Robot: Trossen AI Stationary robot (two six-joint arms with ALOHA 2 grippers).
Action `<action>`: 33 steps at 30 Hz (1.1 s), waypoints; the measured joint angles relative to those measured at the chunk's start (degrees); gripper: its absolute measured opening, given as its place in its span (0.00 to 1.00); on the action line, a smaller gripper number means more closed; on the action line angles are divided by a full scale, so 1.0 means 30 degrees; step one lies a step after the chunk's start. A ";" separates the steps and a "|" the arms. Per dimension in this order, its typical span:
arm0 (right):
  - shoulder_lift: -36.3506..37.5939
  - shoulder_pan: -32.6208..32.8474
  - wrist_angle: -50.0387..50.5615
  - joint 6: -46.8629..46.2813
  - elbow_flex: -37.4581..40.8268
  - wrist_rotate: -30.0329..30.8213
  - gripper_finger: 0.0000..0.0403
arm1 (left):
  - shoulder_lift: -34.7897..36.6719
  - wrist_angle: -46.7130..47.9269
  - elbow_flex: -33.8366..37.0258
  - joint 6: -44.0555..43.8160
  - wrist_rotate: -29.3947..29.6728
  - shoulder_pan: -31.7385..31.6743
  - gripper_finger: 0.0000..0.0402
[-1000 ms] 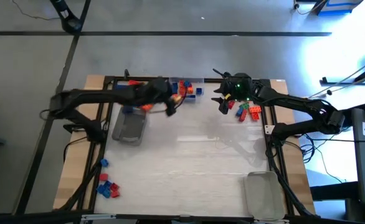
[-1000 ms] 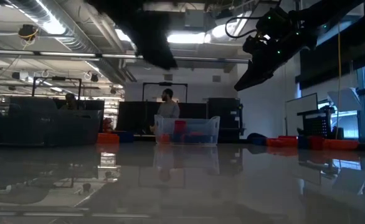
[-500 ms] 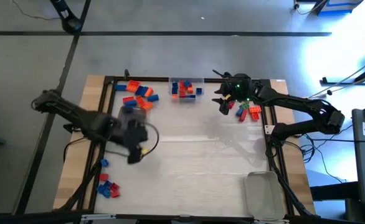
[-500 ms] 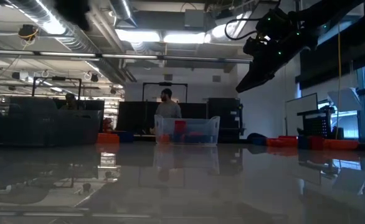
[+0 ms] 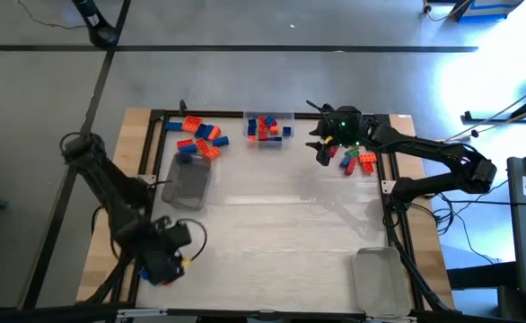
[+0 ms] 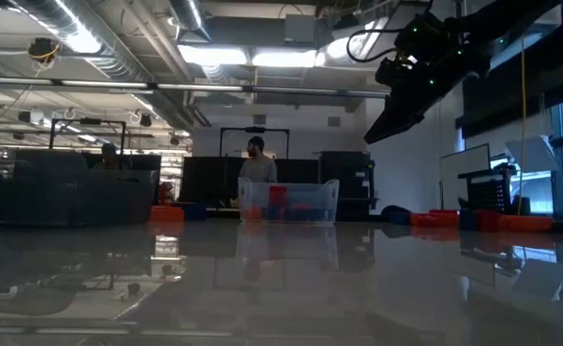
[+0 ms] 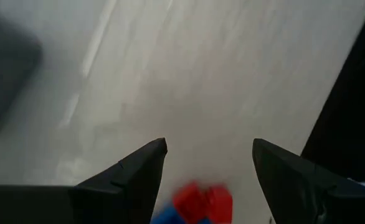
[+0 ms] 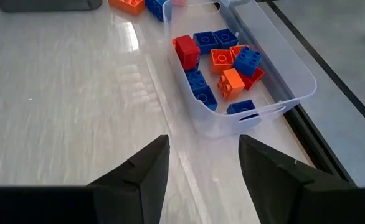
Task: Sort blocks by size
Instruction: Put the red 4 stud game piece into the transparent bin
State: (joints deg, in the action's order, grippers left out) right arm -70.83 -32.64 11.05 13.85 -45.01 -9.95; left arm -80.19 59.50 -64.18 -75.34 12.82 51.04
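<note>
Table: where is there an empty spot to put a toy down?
The white table is bare across its middle, between the grey tray and the clear lidded tray. The far edge is crowded: loose red, orange and blue bricks, a clear bin of bricks, another pile.

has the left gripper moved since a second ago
Yes. The left gripper swung from beside the far clear tray of blocks to the near left corner, over red and blue blocks there, open and empty.
</note>
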 joint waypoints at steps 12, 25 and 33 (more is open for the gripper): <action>0.0000 0.0000 -0.0001 -0.0007 0.0000 0.0020 0.48 | -0.5220 0.0147 0.0015 0.0208 -0.3501 0.2758 0.58; 0.0000 0.0000 0.0073 -0.0017 0.0000 -0.0024 0.48 | -0.5930 0.0791 0.0222 0.1944 -0.3696 0.2758 0.58; 0.0000 0.0000 0.0087 -0.0017 0.0000 -0.0031 0.48 | -0.5936 0.0166 0.1071 0.2288 -0.4234 0.2881 0.58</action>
State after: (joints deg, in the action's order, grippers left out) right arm -70.83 -32.64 11.31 13.80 -45.01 -10.04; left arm -98.00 60.00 -60.97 -68.48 0.12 59.68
